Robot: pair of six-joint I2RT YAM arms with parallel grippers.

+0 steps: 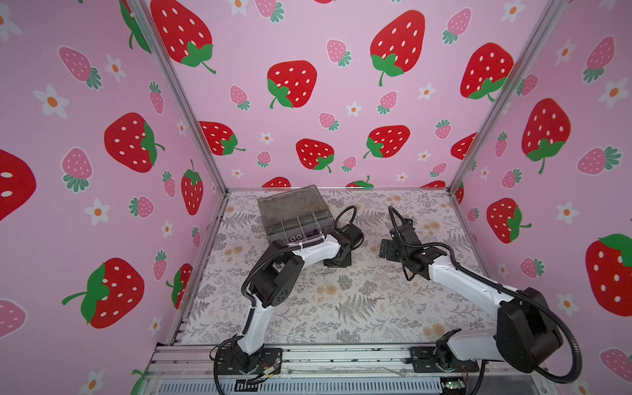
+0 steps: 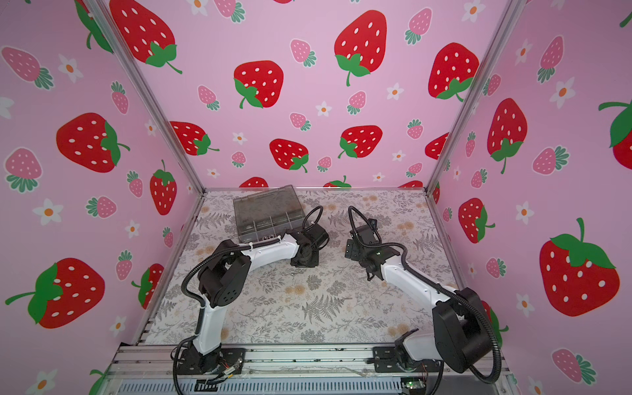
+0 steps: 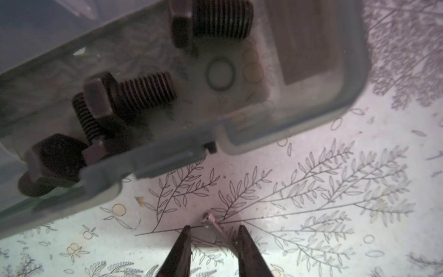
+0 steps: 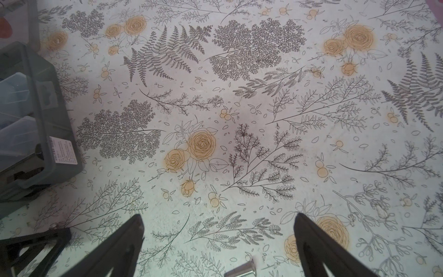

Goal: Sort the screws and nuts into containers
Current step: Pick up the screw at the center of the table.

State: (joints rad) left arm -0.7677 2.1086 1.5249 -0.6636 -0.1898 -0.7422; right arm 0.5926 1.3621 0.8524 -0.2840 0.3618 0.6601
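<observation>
The smoky-grey organiser box [image 1: 294,213] stands open at the back left, its lid tilted up behind the containers. In the left wrist view an end compartment [image 3: 239,100] holds black screws [image 3: 129,96] with threaded shafts. My left gripper [image 3: 214,227] points down at the mat just in front of the box. A thin silver screw [image 3: 215,226] lies between its fingers, resting against one of them with a gap to the other. My right gripper [image 4: 219,223] hovers wide open over bare mat, and a short silver threaded screw [image 4: 241,271] lies just short of its fingertips. Two nuts are seen in a front compartment of the box.
A tiny silver screw [image 1: 379,298] lies loose on the floral mat [image 1: 307,307] mid-table. The box's corner [image 4: 36,124] and a black part of the left arm [image 4: 31,244] sit close beside the right gripper. Strawberry-print walls enclose three sides.
</observation>
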